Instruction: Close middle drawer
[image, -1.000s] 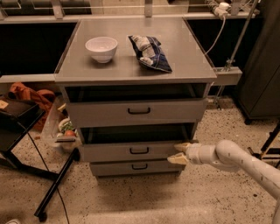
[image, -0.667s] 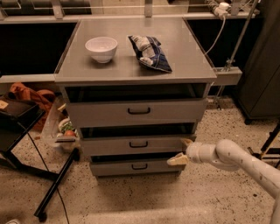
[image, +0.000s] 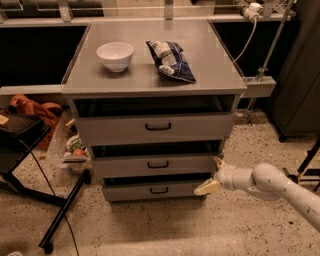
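At the right front corner of the cabinet (image: 150, 85), low down, the gripper (image: 212, 175) is being held with its two cream fingers (image: 206, 188) spread apart, and nothing is being gripped between them. The middle drawer (image: 125, 166) is lying directly to the gripper's left in the camera view. Its flat front is being shown a little proud of the cabinet, with a dark gap above, so it is being judged as not fully shut. Its long axis is running left to right across the view, and its travel is running straight back into the cabinet. The upper finger is being held at the front's right end, possibly touching it, though contact cannot be made out for certain. The lower finger is being held beside the bottom drawer (image: 130, 191). The handle (image: 158, 164) is sitting well to the gripper's left. A backward push on that right end is being called for, and some skewing is being risked by so off-centre a contact.
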